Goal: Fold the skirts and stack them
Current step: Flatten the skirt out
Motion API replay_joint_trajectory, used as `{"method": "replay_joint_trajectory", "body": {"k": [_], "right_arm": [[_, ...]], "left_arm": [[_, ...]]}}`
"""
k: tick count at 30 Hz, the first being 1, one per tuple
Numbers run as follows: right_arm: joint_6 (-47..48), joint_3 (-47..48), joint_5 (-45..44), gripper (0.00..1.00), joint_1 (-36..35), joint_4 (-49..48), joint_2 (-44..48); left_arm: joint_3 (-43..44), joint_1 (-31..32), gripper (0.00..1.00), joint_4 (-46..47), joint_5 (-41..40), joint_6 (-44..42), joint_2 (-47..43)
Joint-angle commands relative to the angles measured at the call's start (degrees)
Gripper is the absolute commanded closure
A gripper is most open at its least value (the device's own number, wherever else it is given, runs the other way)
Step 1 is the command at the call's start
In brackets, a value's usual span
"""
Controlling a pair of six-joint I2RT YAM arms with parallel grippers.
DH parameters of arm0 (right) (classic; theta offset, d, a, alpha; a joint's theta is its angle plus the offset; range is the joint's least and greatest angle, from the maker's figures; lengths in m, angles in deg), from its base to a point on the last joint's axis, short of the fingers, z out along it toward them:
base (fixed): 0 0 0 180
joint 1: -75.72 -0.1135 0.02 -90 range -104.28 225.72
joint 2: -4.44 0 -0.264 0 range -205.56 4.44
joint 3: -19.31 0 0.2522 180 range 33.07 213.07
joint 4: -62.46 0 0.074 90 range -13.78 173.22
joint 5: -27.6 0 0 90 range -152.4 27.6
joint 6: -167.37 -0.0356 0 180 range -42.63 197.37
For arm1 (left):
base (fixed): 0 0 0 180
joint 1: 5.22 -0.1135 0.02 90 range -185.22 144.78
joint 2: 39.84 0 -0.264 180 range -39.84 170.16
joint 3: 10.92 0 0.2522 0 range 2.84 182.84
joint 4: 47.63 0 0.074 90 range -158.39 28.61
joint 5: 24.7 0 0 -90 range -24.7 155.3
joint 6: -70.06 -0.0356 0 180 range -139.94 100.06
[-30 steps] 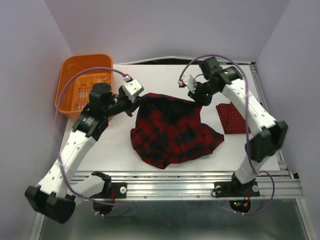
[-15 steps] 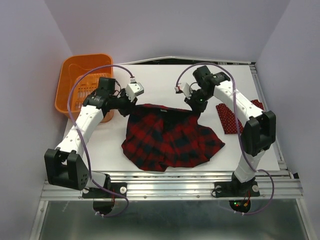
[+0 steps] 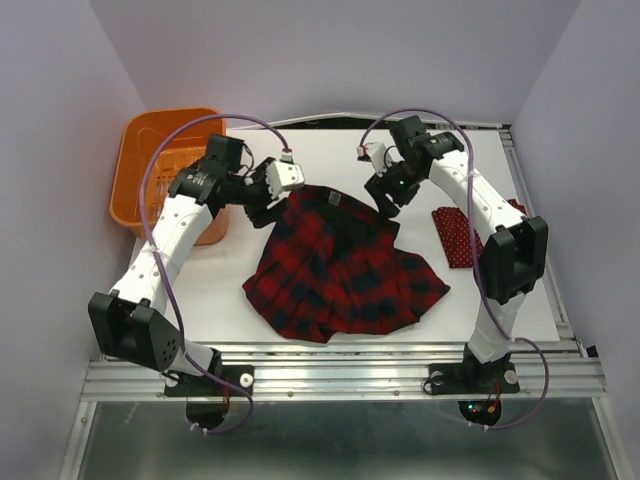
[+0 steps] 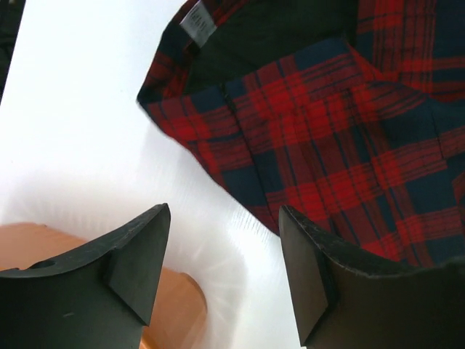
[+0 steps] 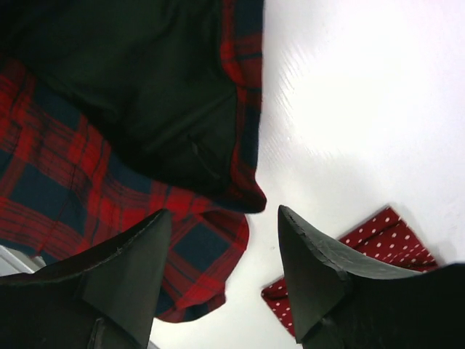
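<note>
The plaid skirt [image 3: 340,270] lies spread on the white table [image 3: 320,150], waistband at its far edge. The orange basket [image 3: 150,160] stands well off its left side. The folded polka-dot skirt [image 3: 458,238] lies just beside its right side, partly hidden by the right arm from above. The left gripper [image 4: 224,211] hovers at its far-left corner and the right gripper [image 5: 223,212] at its far-right corner, both with fingers spread and empty. The left wrist and top views show the white label [image 4: 197,22] inside the waistband.
</note>
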Motion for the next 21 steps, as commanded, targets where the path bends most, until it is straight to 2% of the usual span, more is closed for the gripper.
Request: {"method": "replay_joint_trajectory", "body": {"k": [1, 5, 8, 9, 12, 14, 18, 20, 21], "right_arm": [[-9.29, 0.24, 2.75, 0.34, 3.42, 1.31, 0.88], [-15.64, -9.34, 5.73, 0.33, 5.10, -0.69, 4.30], [-19.68, -14.36, 11.43, 0.33, 5.63, -3.77, 6.68], [-21.60, -14.98, 12.24, 0.34, 5.63, -4.22, 7.12], [-25.82, -18.06, 12.86, 0.35, 5.63, -8.60, 8.70], [-27.77, -19.99, 11.55, 0.35, 5.63, -12.91, 9.67], [-29.45, -21.93, 5.31, 0.37, 6.15, -17.58, 10.82], [-26.64, -21.93, 6.26, 0.36, 7.73, -18.90, 11.08], [-24.02, -22.02, 5.92, 0.36, 7.73, -18.90, 11.17]], "left_arm": [[2.35, 6.77, 0.27, -2.44, -3.58, -3.45, 2.27], [6.39, 7.14, 0.28, 0.72, -2.79, 4.35, 7.11], [6.23, 7.14, 0.28, 7.47, -4.01, 14.01, 8.61], [5.53, 7.14, 0.26, 13.07, -5.15, 16.82, 8.00], [6.12, 6.97, 0.23, 19.96, -9.46, 25.97, 9.21], [9.11, 6.97, 0.23, 20.33, -13.50, 30.89, 11.58], [19.91, 7.05, 0.23, 13.76, -17.46, 42.39, 18.27], [21.16, 7.05, 0.24, 11.64, -15.90, 42.69, 19.86], [20.47, 7.05, 0.24, 10.15, -13.89, 39.30, 19.25]]}}
